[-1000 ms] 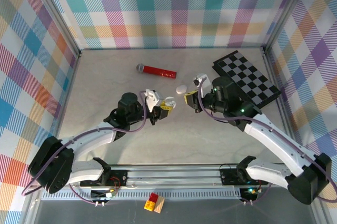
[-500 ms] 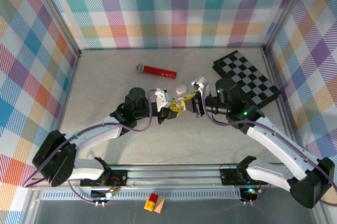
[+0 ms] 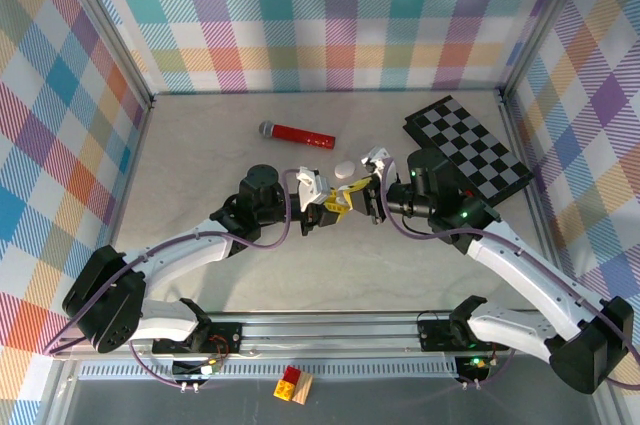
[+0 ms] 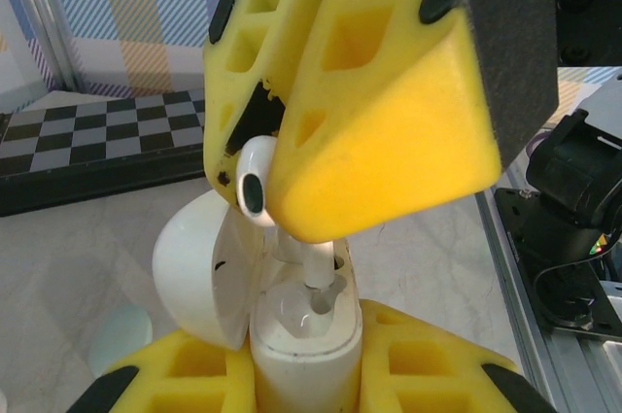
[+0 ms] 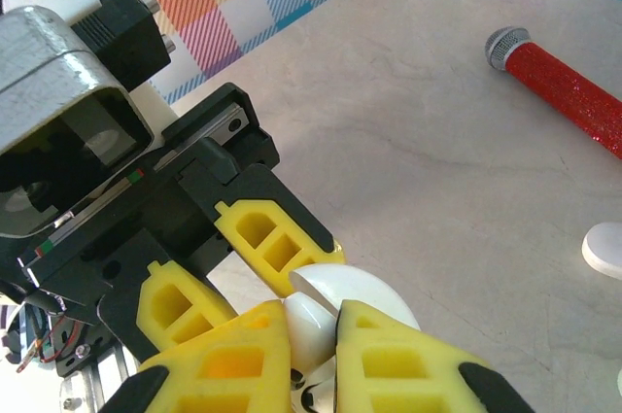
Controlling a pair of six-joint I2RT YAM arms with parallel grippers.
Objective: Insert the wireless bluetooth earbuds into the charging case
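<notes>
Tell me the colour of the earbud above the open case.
The small plastic earbud is white with a dark tip; left wrist view.

Bright, even light; soft shadows

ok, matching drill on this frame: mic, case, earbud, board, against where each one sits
Things:
1 mic
2 case
3 earbud
4 board

Places:
A in the left gripper, lid open
B flat at the far right of the table
C pinched in the right gripper, over the case
D lying on the table, far middle

Pairs: 1-D, 2-A, 3-C, 4-B
</notes>
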